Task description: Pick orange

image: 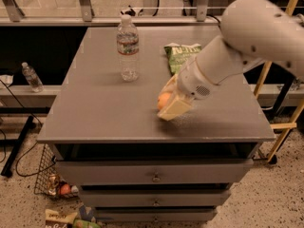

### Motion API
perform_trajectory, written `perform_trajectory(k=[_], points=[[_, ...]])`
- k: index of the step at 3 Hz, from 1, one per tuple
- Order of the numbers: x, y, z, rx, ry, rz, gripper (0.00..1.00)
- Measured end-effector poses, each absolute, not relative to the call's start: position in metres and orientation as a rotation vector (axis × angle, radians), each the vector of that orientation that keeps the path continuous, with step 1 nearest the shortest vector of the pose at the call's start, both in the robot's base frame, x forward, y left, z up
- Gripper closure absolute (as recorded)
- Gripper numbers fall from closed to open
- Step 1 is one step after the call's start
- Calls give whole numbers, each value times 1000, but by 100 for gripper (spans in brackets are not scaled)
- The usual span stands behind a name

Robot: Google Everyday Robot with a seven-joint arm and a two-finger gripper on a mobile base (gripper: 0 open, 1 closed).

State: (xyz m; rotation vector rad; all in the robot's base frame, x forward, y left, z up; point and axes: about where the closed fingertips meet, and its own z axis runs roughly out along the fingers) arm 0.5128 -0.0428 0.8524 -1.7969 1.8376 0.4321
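Note:
The orange (163, 100) is a small round pale-orange fruit over the front middle of the grey table (99, 108). My gripper (166, 103), at the end of the white arm (237, 46) coming in from the right, is shut on it. One cream finger (175, 109) lies in front of the fruit and the other behind it. Only the left side of the orange shows. It looks held just above the tabletop.
A clear water bottle (128, 46) stands at the back left of the table. A green chip bag (183, 55) lies behind the arm. Drawers sit below the tabletop. A wire basket of clutter (52, 182) and another bottle (31, 77) are at the left.

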Motion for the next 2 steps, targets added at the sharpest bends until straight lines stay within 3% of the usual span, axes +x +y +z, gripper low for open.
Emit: perform_trajectory(k=[1, 2], points=[[530, -67, 921, -1618, 1651, 515, 100], [527, -61, 919, -1628, 1656, 522, 100]])
